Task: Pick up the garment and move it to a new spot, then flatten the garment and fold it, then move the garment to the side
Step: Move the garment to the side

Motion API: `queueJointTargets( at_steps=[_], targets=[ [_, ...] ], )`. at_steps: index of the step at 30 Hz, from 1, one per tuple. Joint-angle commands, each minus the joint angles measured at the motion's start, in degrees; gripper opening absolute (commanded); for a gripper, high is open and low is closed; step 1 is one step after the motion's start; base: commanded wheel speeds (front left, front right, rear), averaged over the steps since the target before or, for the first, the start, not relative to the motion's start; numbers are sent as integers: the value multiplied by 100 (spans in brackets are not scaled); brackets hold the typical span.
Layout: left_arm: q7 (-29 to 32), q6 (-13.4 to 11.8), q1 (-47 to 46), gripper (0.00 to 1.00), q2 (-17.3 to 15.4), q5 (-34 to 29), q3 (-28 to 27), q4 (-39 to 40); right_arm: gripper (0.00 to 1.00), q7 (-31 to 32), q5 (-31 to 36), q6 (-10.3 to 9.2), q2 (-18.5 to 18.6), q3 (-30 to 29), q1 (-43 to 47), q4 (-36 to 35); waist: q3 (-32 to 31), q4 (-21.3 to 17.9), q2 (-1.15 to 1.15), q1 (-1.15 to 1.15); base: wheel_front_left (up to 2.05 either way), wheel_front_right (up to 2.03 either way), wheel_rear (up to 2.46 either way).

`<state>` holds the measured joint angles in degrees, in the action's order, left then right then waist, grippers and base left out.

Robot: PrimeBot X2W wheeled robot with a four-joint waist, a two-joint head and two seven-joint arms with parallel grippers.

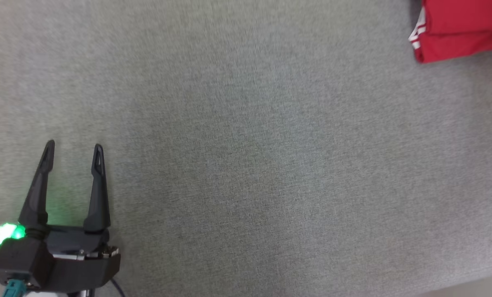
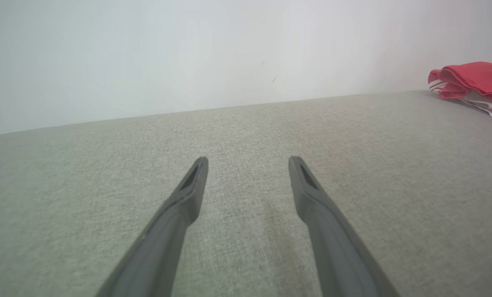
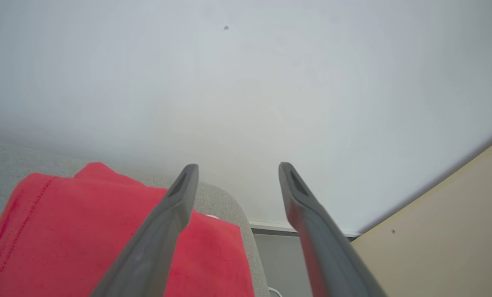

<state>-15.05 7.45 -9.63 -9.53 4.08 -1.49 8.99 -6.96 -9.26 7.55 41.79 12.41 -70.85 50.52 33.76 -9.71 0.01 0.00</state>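
Garment: here it is, the red garment, lying folded in layers at the far right of the grey fabric surface, cut off by the top-right corner of the head view.
Trim: white stripes peek out at the garment's left edge, between the red layers.
Left gripper: the left gripper sits low at the near left, its two dark fingers spread wide with only grey cloth between them (it grips nothing).
Green light: a bright green light glows on the left gripper's body and tints the cloth beside it.
Between the two: a broad run of grey fabric surface separates the left gripper from the garment; they are well apart.
Left wrist view: the left gripper points across the cloth toward a pale wall, and the garment shows as a rumpled red heap at the far right, by the back edge.
Right gripper: the right gripper has its fingers splayed wide with nothing between them.
Under the right gripper: the garment spreads red at the lower left, and one finger crosses it in the picture; whether it touches the fabric, I cannot tell.
Corner: the garment reaches close to a rounded corner of the grey fabric surface.
Beyond the corner: pale wall, a skirting strip at its foot, and a beige panel slanting in from the right.
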Motion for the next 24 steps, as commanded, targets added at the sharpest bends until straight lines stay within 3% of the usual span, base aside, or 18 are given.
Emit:
queueJointTargets(
  at_steps=[1,12,24],
  targets=[
    [-16,-24,112,100,63,86,-45,-59,100,-126,-38,-17,-138,9,99,-131,-389,67,-1,0,0,0,0],
    [-16,-37,836,100,394,220,-361,-574,100,-629,-399,-16,-1201,-107,1459,-1072,-1818,336,-1,0,0,0,0],
    [-16,-14,1309,100,515,232,-543,-944,100,-783,-368,-16,-2335,-530,3703,-1983,-2713,528,-1,0,0,0,0]
  ],
)
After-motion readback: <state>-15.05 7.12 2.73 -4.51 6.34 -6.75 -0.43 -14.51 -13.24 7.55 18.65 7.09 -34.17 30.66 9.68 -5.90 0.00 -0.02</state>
